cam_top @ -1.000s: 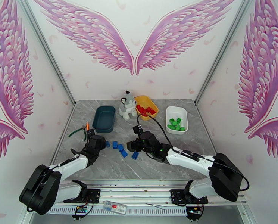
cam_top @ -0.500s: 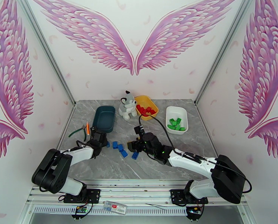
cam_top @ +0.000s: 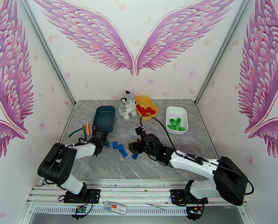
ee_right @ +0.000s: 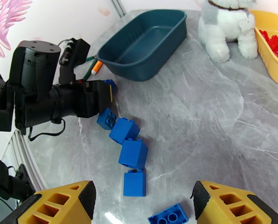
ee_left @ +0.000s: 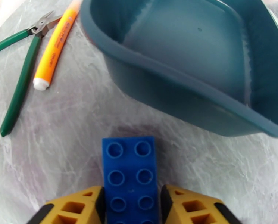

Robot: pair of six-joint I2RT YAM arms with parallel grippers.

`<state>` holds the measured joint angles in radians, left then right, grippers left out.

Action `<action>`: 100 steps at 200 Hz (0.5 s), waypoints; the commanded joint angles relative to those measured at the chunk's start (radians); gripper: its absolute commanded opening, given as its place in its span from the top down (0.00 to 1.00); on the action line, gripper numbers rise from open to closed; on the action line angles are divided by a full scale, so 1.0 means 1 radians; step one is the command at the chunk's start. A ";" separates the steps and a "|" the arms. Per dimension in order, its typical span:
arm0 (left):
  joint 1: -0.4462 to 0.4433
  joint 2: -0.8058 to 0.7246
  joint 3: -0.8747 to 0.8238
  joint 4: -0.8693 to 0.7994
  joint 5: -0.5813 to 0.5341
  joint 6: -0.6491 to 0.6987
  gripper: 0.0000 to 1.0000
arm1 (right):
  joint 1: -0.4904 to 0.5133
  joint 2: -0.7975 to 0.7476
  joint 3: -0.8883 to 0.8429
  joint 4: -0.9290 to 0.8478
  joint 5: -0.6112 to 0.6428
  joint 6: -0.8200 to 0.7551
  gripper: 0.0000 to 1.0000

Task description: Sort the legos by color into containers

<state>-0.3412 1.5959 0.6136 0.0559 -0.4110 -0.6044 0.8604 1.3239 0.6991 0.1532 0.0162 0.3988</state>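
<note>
- Here, the left gripper [ee_left: 131,201] pinches a blue brick [ee_left: 130,170] (studs up), just short of the teal tray [ee_left: 183,96].
- The right gripper [ee_right: 144,198] gapes wide above loose blue bricks [ee_right: 133,153] on the table [ee_right: 213,109].

No readable text. Small dark print along the orange marker [ee_left: 56,43] beside the pliers [ee_left: 21,83], too blurred to make out. White label [cam_top: 115,208] with a red patch and faint dark marks, lying on the front rail [cam_top: 213,210] in the top view, too small to read.
</note>
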 commanded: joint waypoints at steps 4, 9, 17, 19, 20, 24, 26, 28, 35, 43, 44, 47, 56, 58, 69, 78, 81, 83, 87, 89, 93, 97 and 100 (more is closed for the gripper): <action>0.002 0.004 -0.001 -0.011 0.023 0.003 0.61 | 0.005 -0.067 -0.027 -0.007 0.026 0.011 0.25; 0.002 0.000 -0.005 -0.008 0.028 0.003 0.62 | 0.006 -0.076 -0.032 -0.010 0.030 0.011 0.26; 0.001 -0.006 -0.011 -0.004 0.033 0.001 0.64 | 0.005 -0.094 -0.040 -0.013 0.034 0.011 0.26; 0.000 -0.008 -0.013 -0.004 0.033 0.000 0.64 | 0.005 -0.098 -0.043 -0.014 0.035 0.011 0.26; -0.001 -0.010 -0.013 -0.004 0.034 0.001 0.64 | 0.005 -0.100 -0.044 -0.014 0.036 0.011 0.26; -0.003 -0.016 -0.016 -0.004 0.034 -0.001 0.65 | 0.005 -0.108 -0.049 -0.015 0.039 0.011 0.26; -0.005 -0.019 -0.018 -0.004 0.034 -0.001 0.65 | 0.005 -0.111 -0.050 -0.015 0.041 0.011 0.26; -0.007 -0.023 -0.019 -0.004 0.033 -0.001 0.66 | 0.005 -0.116 -0.053 -0.015 0.042 0.011 0.25; -0.014 -0.037 -0.024 -0.008 0.029 -0.003 0.66 | 0.005 -0.126 -0.058 -0.017 0.046 0.009 0.26; -0.023 -0.061 -0.030 -0.019 0.023 -0.005 0.67 | 0.005 -0.137 -0.062 -0.019 0.050 0.008 0.25; -0.024 -0.064 -0.030 -0.020 0.022 -0.006 0.67 | 0.005 -0.138 -0.062 -0.020 0.050 0.008 0.25; -0.028 -0.074 -0.033 -0.026 0.019 -0.007 0.67 | 0.005 -0.139 -0.062 -0.021 0.050 0.007 0.25; -0.041 -0.111 -0.042 -0.039 0.009 -0.010 0.68 | 0.005 -0.144 -0.063 -0.021 0.049 0.005 0.25; -0.044 -0.119 -0.044 -0.044 0.008 -0.011 0.68 | 0.005 -0.143 -0.063 -0.022 0.048 0.004 0.25; -0.066 -0.175 -0.054 -0.066 -0.013 -0.017 0.68 | 0.006 -0.138 -0.060 -0.023 0.045 0.000 0.25; -0.085 -0.222 -0.058 -0.096 -0.030 -0.020 0.68 | 0.005 -0.128 -0.055 -0.024 0.040 -0.003 0.25; -0.091 -0.239 -0.059 -0.107 -0.034 -0.020 0.68 | 0.005 -0.124 -0.051 -0.025 0.038 -0.004 0.25; -0.096 -0.250 -0.060 -0.115 -0.037 -0.020 0.69 | 0.005 -0.121 -0.050 -0.026 0.036 -0.005 0.25; -0.104 -0.271 -0.060 -0.127 -0.041 -0.020 0.69 | 0.004 -0.116 -0.048 -0.026 0.032 -0.005 0.25; -0.108 -0.281 -0.060 -0.132 -0.043 -0.021 0.69 | 0.005 -0.114 -0.047 -0.026 0.030 -0.006 0.25; -0.117 -0.301 -0.060 -0.141 -0.044 -0.020 0.69 | 0.006 -0.109 -0.044 -0.026 0.027 -0.005 0.25; -0.125 -0.320 -0.060 -0.150 -0.045 -0.019 0.69 | 0.005 -0.102 -0.042 -0.024 0.023 -0.005 0.25; -0.130 -0.334 -0.059 -0.155 -0.045 -0.016 0.69 | 0.005 -0.099 -0.041 -0.022 0.021 -0.005 0.25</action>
<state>-0.4332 1.3762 0.5613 -0.0216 -0.4198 -0.6151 0.8604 1.1999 0.6514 0.1478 0.0422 0.3985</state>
